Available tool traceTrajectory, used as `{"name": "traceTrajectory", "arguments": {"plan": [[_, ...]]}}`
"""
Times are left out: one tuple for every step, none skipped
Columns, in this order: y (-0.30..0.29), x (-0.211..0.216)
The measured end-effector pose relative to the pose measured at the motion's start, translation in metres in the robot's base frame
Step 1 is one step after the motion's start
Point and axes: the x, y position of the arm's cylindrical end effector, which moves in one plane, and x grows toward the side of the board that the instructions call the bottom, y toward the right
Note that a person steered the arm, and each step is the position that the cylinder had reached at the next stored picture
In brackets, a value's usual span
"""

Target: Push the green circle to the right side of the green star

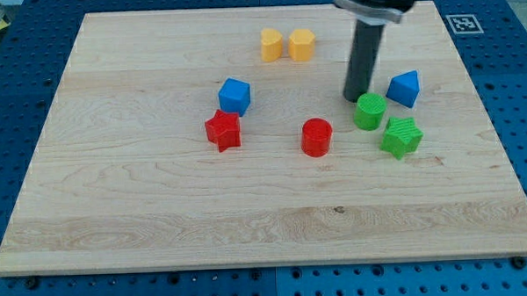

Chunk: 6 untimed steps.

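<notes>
The green circle [369,112] is a short green cylinder at the view's right centre. The green star [401,137] lies just below and to the right of it, almost touching. My tip [356,97] is at the end of the dark rod, right at the green circle's upper left edge, seemingly touching it.
A blue block [404,88] sits right of the rod. A red cylinder [316,136] lies left of the green circle. A blue cube [234,96] and a red star [223,131] are at centre left. Two yellow blocks [286,44] are near the top. The wooden board [161,222] rests on a blue perforated table.
</notes>
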Motion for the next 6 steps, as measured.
{"name": "traceTrajectory", "arguments": {"plan": [[0.011,0.012],[0.011,0.017],[0.013,0.037],[0.010,0.028],[-0.018,0.011],[-0.024,0.035]]}}
